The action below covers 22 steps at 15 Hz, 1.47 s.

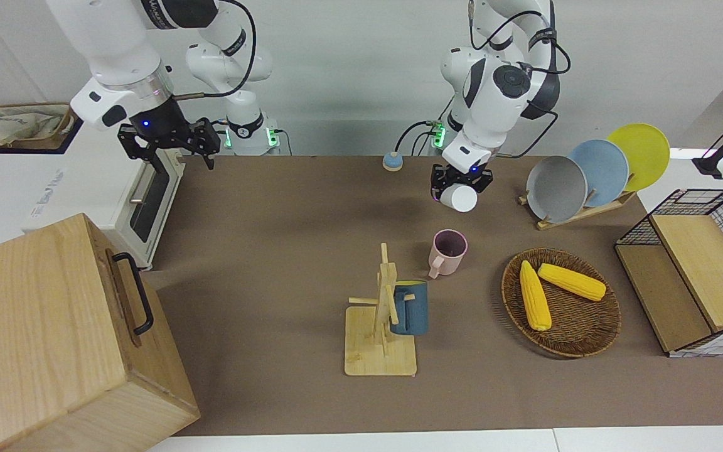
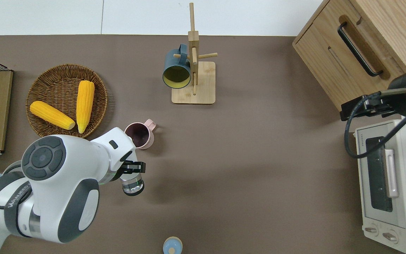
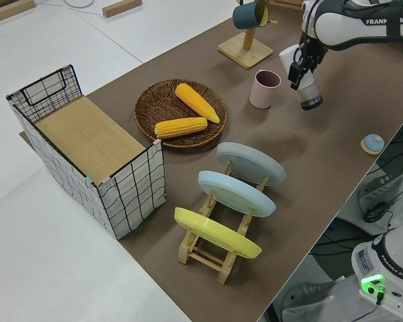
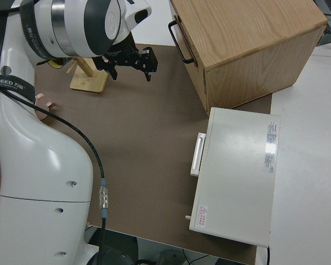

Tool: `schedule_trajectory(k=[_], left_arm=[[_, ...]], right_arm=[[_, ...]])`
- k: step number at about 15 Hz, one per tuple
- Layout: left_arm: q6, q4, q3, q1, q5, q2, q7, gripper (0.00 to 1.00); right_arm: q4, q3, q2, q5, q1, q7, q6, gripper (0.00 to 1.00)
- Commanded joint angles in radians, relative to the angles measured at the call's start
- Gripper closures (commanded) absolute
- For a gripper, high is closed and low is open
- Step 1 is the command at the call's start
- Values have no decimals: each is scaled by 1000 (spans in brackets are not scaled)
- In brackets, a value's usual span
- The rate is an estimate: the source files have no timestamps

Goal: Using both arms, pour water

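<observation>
Left gripper [image 2: 132, 168] clamping tilted bottle [image 2: 133, 185]

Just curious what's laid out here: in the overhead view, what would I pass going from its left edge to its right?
Wicker basket with corn → pink mug → mug stand → wooden box → toaster oven.

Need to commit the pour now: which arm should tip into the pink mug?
Left. Its claw already holds the clear bottle in the air close to the pink mug. The right claw is empty, up by the toaster oven.
</observation>
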Motion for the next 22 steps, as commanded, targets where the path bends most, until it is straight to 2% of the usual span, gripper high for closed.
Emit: schedule_trajectory(k=[1, 12, 22], left_arm=[[-54, 58, 10, -15, 26, 38, -30, 1000], [-209, 212, 10, -16, 67, 160, -65, 1000], [-263, 220, 8, -20, 96, 168, -80, 1000]], right_arm=[[-25, 10, -21, 5, -17, -21, 3, 9], [-25, 10, -21, 5, -17, -21, 3, 9], [-25, 10, -21, 5, -17, -21, 3, 9]])
